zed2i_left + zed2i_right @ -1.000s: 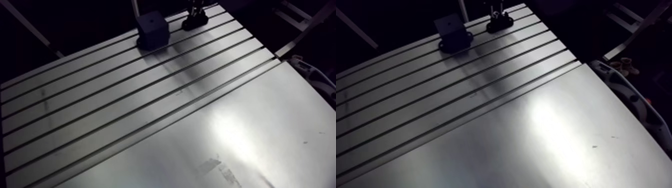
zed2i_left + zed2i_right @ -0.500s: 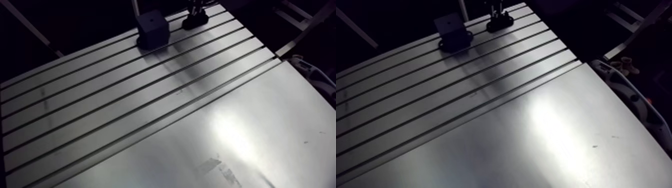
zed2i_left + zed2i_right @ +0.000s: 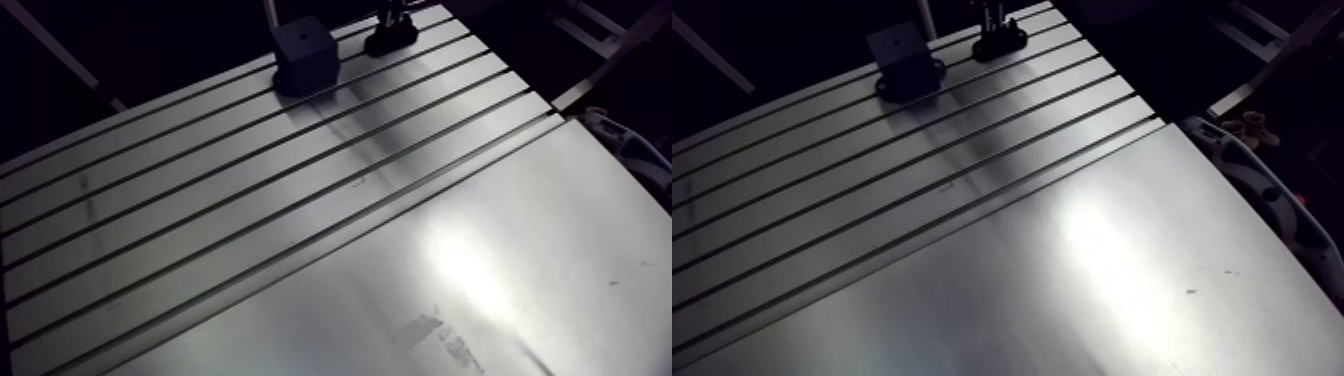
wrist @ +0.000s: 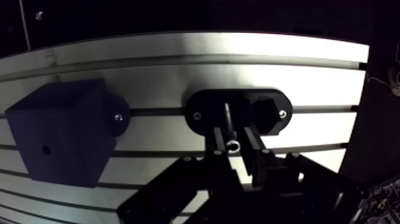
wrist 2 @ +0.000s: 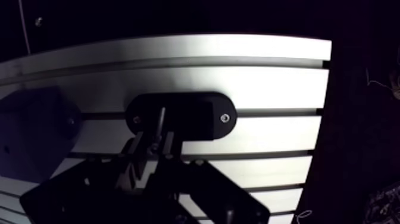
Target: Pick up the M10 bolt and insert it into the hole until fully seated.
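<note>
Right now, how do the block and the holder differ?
The block is a tall cube; the holder is a low oval plate. The block shows one small hole; the holder bears an upright rod and a screw at each end. Both are black, on the slotted table.

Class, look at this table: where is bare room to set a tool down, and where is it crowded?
Free: the smooth metal sheet and the slotted aluminium table rows between it and the black cube block. Crowded: the far edge, where that block and the black oval holder sit side by side, the hand over the holder.
</note>
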Robot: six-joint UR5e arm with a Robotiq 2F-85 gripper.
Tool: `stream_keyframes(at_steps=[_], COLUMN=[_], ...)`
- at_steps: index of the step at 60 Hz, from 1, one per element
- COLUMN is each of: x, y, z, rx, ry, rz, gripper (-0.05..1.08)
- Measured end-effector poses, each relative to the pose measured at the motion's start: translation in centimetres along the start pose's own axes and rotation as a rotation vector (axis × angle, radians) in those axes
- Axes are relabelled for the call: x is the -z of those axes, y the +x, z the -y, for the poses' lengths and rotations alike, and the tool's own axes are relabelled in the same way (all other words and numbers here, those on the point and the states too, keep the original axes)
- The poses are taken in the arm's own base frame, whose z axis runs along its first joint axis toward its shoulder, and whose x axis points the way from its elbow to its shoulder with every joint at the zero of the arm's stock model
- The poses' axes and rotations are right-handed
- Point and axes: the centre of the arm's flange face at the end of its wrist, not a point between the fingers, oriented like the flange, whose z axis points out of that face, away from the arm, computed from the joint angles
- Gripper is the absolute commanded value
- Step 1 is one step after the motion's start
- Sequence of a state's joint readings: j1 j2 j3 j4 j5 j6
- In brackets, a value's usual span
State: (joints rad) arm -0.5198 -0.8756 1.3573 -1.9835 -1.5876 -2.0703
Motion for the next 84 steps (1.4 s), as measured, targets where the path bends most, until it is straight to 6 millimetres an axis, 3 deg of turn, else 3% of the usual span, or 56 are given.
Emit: stream_keyframes(at_steps=[55,76,84], x=[1.0,3.4,4.3], y=[0.1,0.2,0.2], z=[0.2,0.3,0.7], rx=[0.005,0.006,0.010], ry=[-0.017,-0.033,-0.037], rz=[-0.011,-0.044,-0.057], gripper=[0.86,0.90,0.98])
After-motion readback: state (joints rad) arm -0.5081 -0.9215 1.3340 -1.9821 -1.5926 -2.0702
